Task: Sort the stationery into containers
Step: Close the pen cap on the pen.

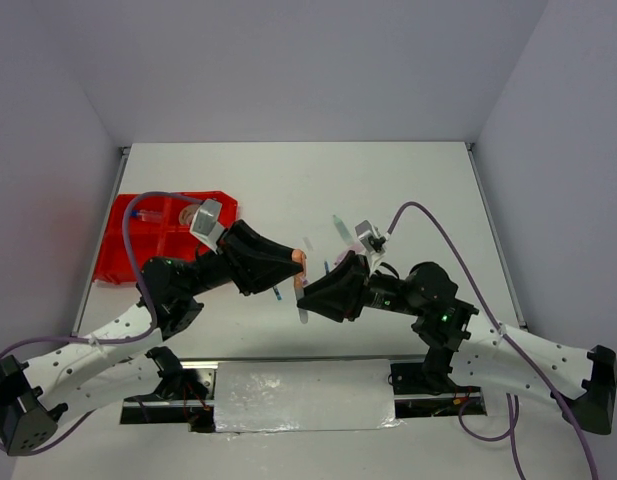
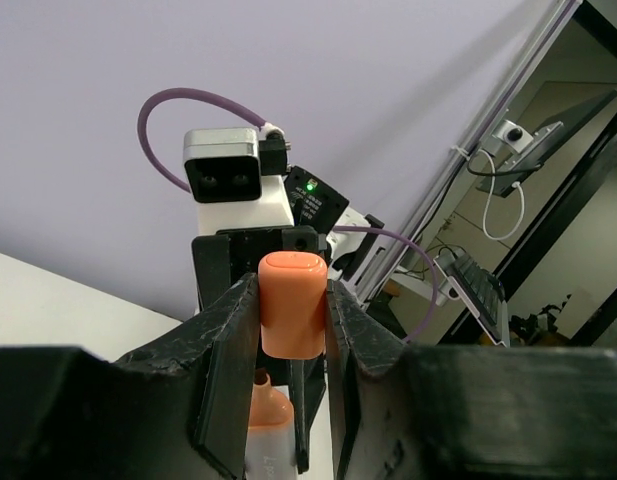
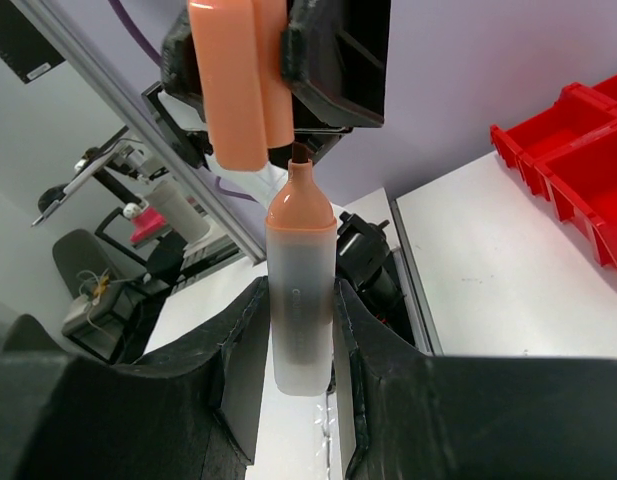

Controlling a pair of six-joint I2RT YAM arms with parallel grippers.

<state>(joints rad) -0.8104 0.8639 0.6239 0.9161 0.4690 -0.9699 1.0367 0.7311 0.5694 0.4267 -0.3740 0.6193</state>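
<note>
Right wrist view: R fingers (image 3: 243,360) clamped on orange marker body (image 3: 300,290), tip bare. L fingers (image 2: 228,350) clamped on cap (image 3: 233,90) just off the tip, mid-air over tabletop (image 1: 288,180) centre, toward near edge. Step, I'd say: recapping. Next needs cap lined up w/ tip, pressed on, then marker to red tray (image 1: 123,255) by left edge.

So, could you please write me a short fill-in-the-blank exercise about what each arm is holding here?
The left arm's jaws are shut on an orange ___.
The marker body is held in the ___ arm's jaws.
The tray is coloured ___.
Missing words: cap; right; red.
</note>
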